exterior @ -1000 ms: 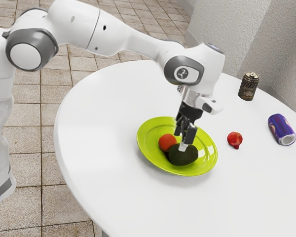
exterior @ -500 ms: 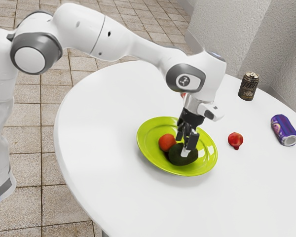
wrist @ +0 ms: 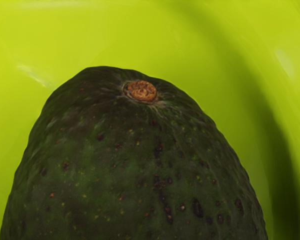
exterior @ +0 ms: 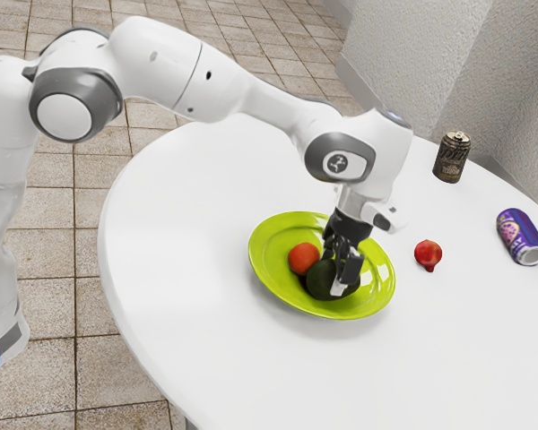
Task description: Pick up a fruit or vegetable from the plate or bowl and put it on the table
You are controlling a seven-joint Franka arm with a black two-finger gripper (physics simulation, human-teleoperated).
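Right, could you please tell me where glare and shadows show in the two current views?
Exterior view: white highlights on the glossy lime-green plate, a faint shadow on the white table along its rim; wrist view: pale glare near the dark green avocado, a soft dark band on the plate.

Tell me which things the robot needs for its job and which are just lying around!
For the job:
hand
avocado
orange-red fruit, another possible pick
green plate
white table

Just lying around:
small red fruit
dark can
purple can
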